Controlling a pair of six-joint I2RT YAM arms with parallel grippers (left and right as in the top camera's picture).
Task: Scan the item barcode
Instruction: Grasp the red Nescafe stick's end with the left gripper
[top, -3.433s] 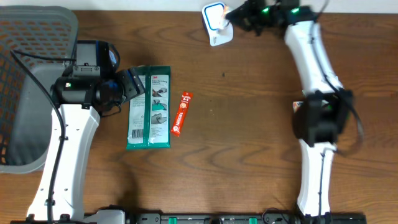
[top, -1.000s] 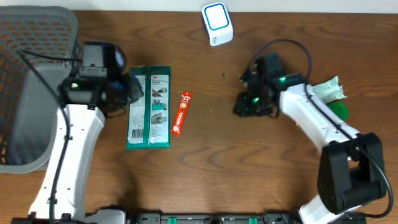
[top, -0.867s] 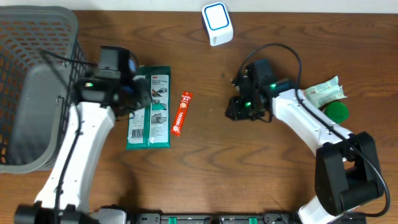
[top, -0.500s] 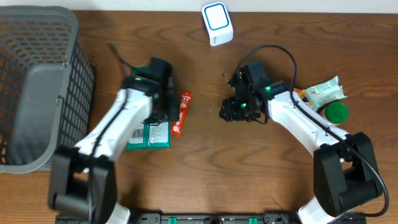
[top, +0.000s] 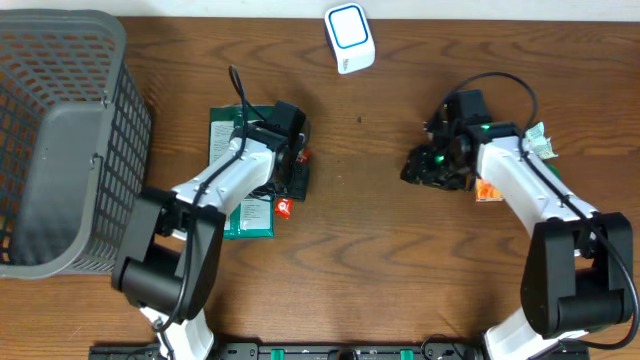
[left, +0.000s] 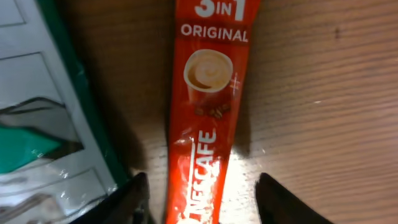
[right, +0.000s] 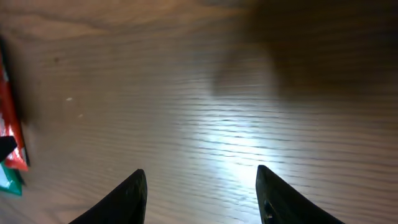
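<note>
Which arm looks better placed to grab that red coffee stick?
Left. The left gripper hangs open over the Nescafe sachet, fingers either side; the right gripper is over table well aside.

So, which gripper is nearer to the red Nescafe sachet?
Left. The left gripper hangs directly over the sachet, fingers open on either side; the right gripper is well off to its right, above the table.
</note>
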